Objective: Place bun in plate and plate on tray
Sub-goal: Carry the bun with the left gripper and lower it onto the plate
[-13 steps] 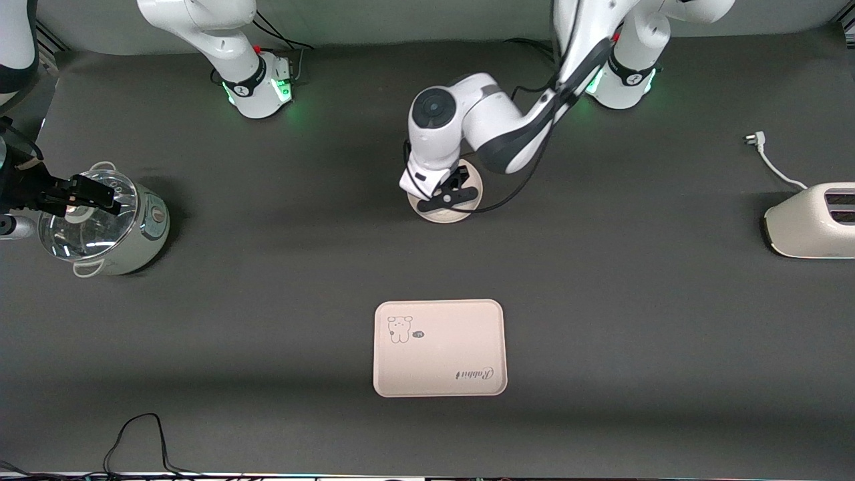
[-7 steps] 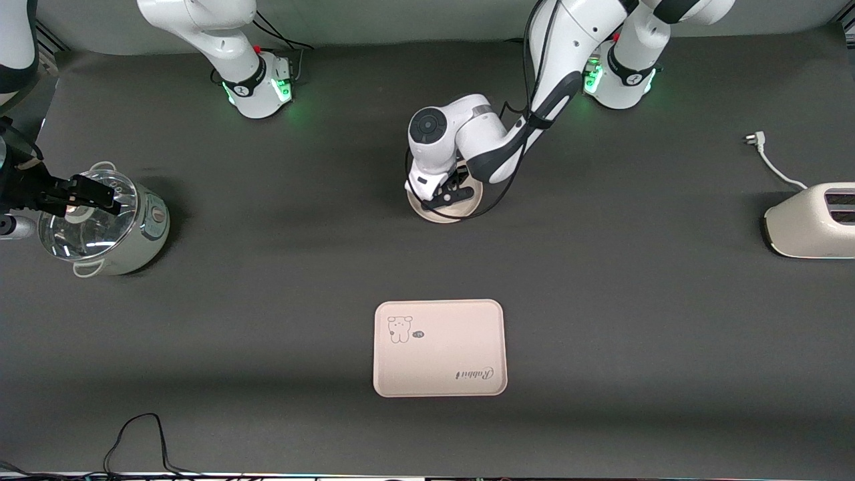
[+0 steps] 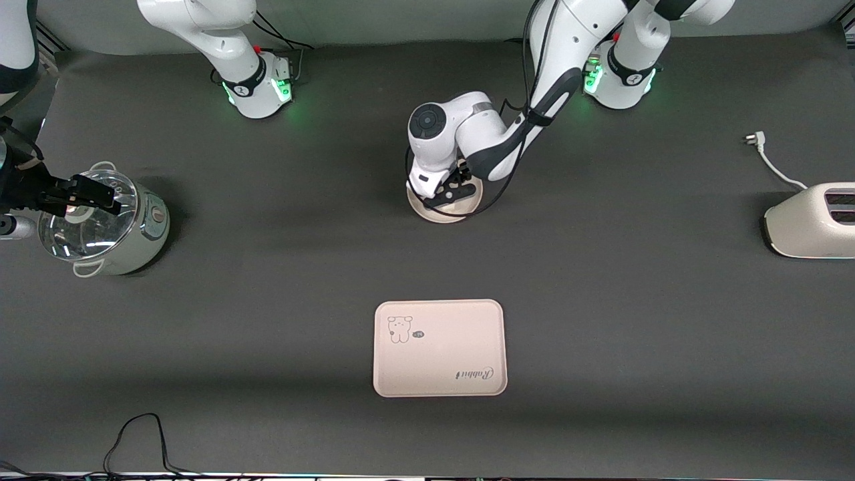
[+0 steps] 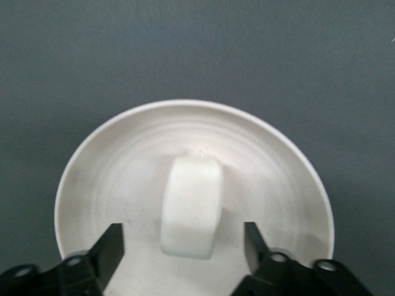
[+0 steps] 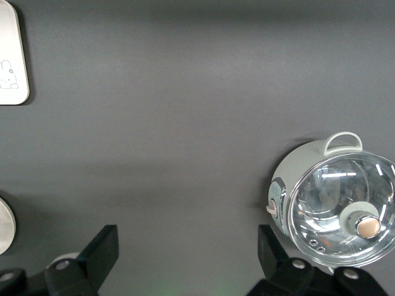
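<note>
The bun (image 4: 191,206), a small white oblong lump, lies in the round cream plate (image 4: 111,132). The plate (image 3: 441,212) stands mid-table, farther from the front camera than the tray (image 3: 439,347). My left gripper (image 3: 451,192) is low over the plate, open, its fingers (image 4: 111,243) on either side of the bun's near end without touching it (image 4: 184,237). The bun is hidden under the gripper in the front view. My right gripper (image 3: 87,192) waits open and empty (image 5: 184,246), high over the pot's area. The tray's corner (image 5: 11,61) shows in the right wrist view.
A pot with a glass lid (image 3: 100,224) stands at the right arm's end of the table and shows in the right wrist view (image 5: 333,197). A white toaster (image 3: 811,220) with its plug cord (image 3: 768,160) stands at the left arm's end. A black cable (image 3: 140,441) lies by the front edge.
My left gripper has come down closer to the plate, its open fingers now on either side of the bun. The right arm has not moved.
</note>
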Motion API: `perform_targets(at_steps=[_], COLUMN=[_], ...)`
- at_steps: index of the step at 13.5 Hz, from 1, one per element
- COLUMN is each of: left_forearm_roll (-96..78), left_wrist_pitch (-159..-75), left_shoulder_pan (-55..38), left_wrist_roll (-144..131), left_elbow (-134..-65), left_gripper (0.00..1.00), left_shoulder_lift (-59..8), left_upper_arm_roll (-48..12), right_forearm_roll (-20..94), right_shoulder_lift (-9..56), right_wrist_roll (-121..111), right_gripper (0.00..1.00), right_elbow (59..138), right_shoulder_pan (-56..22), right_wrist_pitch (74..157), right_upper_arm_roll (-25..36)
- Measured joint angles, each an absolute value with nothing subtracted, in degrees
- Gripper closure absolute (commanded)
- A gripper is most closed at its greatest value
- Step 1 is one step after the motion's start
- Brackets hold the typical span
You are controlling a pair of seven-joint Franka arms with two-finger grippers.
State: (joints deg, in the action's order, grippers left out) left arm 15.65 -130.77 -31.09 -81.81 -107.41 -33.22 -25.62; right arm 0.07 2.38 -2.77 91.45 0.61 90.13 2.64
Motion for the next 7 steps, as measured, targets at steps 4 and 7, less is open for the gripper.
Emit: perform_targets(at_steps=[4, 7], left_forearm_roll=[15.76, 13.91], left_wrist_pitch=[-122.84, -116.79], left_shoulder_pan=[-25.77, -17.31], left_wrist_roll=[-80.77, -71.59], left_elbow=[-105.74, -105.35], left_gripper=[0.0, 0.0], left_shoulder_lift=[-25.54, -17.94], left_upper_arm_roll=[-25.29, -25.18], right_forearm_roll=[0.07, 0.07], right_shoulder_lift=[2.38, 2.35], right_wrist_roll=[-2.79, -2.79], right_gripper=[0.0, 0.0], right_elbow=[91.47, 91.47], right_shoulder_pan=[0.38, -0.14], right_wrist_pitch=[90.08, 89.69], right_upper_arm_roll=[2.62, 2.45])
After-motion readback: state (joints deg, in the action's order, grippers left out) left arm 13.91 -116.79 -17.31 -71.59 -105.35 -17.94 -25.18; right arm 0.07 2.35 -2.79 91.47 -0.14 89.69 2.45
